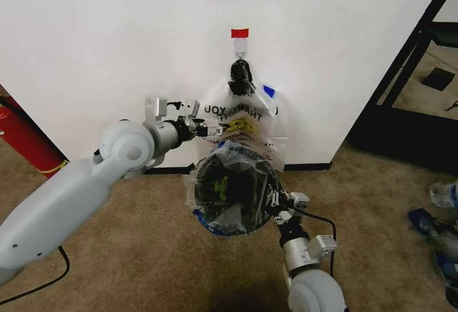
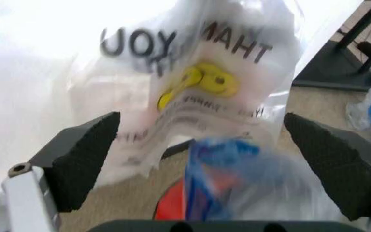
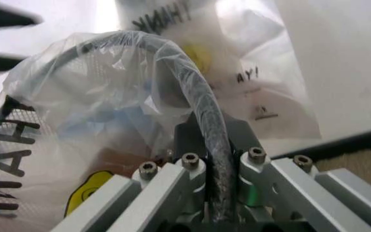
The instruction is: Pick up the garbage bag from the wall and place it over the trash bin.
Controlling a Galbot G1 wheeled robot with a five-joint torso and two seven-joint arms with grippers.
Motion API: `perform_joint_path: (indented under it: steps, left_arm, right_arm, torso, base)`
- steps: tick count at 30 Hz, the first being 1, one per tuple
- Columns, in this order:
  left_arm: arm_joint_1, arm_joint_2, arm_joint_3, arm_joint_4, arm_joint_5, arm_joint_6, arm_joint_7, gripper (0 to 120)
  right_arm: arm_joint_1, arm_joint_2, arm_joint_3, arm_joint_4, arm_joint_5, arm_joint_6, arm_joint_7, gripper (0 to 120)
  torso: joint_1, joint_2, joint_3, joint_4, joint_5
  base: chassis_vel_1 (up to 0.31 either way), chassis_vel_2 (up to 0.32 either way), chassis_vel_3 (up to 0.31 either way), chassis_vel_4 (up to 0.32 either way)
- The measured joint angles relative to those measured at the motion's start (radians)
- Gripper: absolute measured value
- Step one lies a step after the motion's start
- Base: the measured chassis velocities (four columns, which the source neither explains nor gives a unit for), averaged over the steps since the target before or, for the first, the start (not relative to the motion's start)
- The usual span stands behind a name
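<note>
Right gripper clamps trash bin rim — garbage bag draped over

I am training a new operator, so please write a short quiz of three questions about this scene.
1. True or false: the trash bin stands bare, with no plastic over its rim.
2. What does the right gripper clamp? A) the rim of the trash bin B) the hook C) the fire extinguisher
3. Fill in: the left gripper is ____ before the garbage bag on the wall.

Key: 1 false; 2 A; 3 open.
</note>
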Motion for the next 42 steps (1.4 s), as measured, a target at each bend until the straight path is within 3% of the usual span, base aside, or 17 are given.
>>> perform_joint_path:
  steps: [1, 3, 4, 6, 11, 17, 24, 26, 30, 35, 42]
  left_arm:
    - [0.034, 0.01, -0.027, -0.027, 0.009, -0.008, -0.009, 100]
    - [0.159, 0.029, -0.105, -0.123, 0.053, -0.049, -0.031, 100]
    - [0.159, 0.029, -0.105, -0.123, 0.053, -0.049, -0.031, 100]
    - [0.278, 0.014, -0.15, -0.182, 0.104, -0.098, -0.042, 100]
    - [0.443, -0.04, -0.195, -0.217, 0.173, -0.2, -0.039, 100]
    - [0.742, -0.092, -0.308, -0.248, 0.23, -0.388, 0.036, 100]
    - [0.836, -0.16, -0.342, -0.24, 0.326, -0.453, 0.057, 100]
    - [0.845, -0.213, -0.349, -0.243, 0.426, -0.463, 0.057, 100]
    - [0.875, -0.264, -0.382, -0.266, 0.53, -0.464, 0.042, 100]
    - [0.906, -0.272, -0.412, -0.278, 0.578, -0.466, 0.04, 100]
    - [0.921, -0.285, -0.423, -0.298, 0.591, -0.463, 0.04, 100]
  right_arm:
    - [0.0, 0.007, -0.001, 0.004, 0.027, -0.013, 0.017, 1]
    - [0.001, 0.024, 0.002, 0.014, 0.102, -0.051, 0.067, 1]
    - [0.001, 0.024, 0.002, 0.014, 0.102, -0.051, 0.067, 1]
    - [-0.002, 0.043, 0.02, 0.031, 0.174, -0.079, 0.116, 1]
    - [-0.008, 0.078, 0.064, 0.068, 0.284, -0.133, 0.211, 1]
    - [0.016, 0.101, 0.077, 0.054, 0.345, -0.183, 0.286, 1]
    - [0.024, 0.122, 0.065, 0.004, 0.32, -0.193, 0.284, 1]
    - [0.037, 0.137, 0.06, -0.039, 0.303, -0.195, 0.278, 1]
    - [0.071, 0.148, 0.044, -0.112, 0.28, -0.202, 0.266, 1]
    - [0.087, 0.152, 0.039, -0.159, 0.266, -0.209, 0.239, 1]
    - [0.087, 0.158, 0.041, -0.201, 0.231, -0.208, 0.197, 26]
  torso:
    - [0.0, 0.0, 0.0, -0.0009, -0.0002]
    - [0.0, 0.0, 0.0, 0.0001, 0.0012]
    - [0.0, 0.0, 0.0, 0.0001, 0.0012]
    - [0.0, 0.0, 0.0, 0.0002, -0.0001]
    - [0.0, 0.0, 0.0, -0.0015, 0.0]
    - [0.0, 0.0, 0.0, 0.0, 0.0003]
    - [0.0, 0.0, 0.0, -0.0003, 0.0004]
    - [0.0, 0.0, 0.0, -0.0011, 0.0001]
    - [0.0, 0.0, 0.0, -0.0003, 0.0003]
    - [0.0, 0.0, 0.0, -0.0003, 0.0003]
    - [0.0, 0.0, 0.0, -0.0005, 0.0002]
  base:
    - [0.0, 0.0, 0.0, 0.0]
    - [0.0, 0.0, 0.0, 0.0]
    - [0.0, 0.0, 0.0, 0.0]
    - [0.0, 0.0, 0.0, 0.0]
    - [0.0, 0.0, 0.0, 0.0]
    - [0.0, 0.0, 0.0, 0.0]
    - [0.0, 0.0, 0.0, 0.0]
    - [0.0, 0.0, 0.0, 0.0]
    - [0.0, 0.0, 0.0, 0.0]
    - [0.0, 0.0, 0.0, 0.0]
    - [0.0, 0.0, 0.0, 0.0]
